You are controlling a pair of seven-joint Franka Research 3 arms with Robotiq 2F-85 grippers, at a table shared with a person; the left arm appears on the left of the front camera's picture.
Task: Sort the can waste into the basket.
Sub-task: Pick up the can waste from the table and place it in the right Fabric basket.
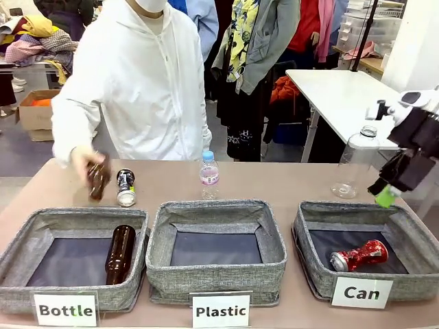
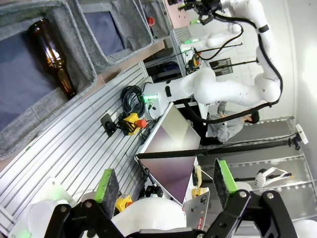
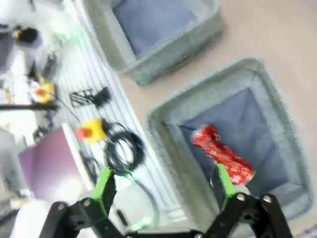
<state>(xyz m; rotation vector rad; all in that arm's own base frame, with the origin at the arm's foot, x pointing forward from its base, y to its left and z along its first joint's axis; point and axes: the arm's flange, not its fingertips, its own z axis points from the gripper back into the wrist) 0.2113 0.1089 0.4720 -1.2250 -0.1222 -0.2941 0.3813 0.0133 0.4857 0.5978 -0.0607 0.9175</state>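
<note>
While the crushed red can (image 1: 359, 256) lies inside the Can basket (image 1: 411, 226), both grippers stand wide open and empty.
The right gripper (image 1: 384, 194) hangs above the basket's far right edge, its fingers apart from the can, which rests on the dark lining below them. The blurred wrist view seems to put the can nearer one green pad (image 3: 223, 179). The left gripper (image 2: 166, 181) holds nothing. The black can (image 1: 125, 188) sits on the table (image 1: 274, 181) beside a person's hand (image 1: 86, 163) gripping a brown bottle (image 1: 99, 179).
</note>
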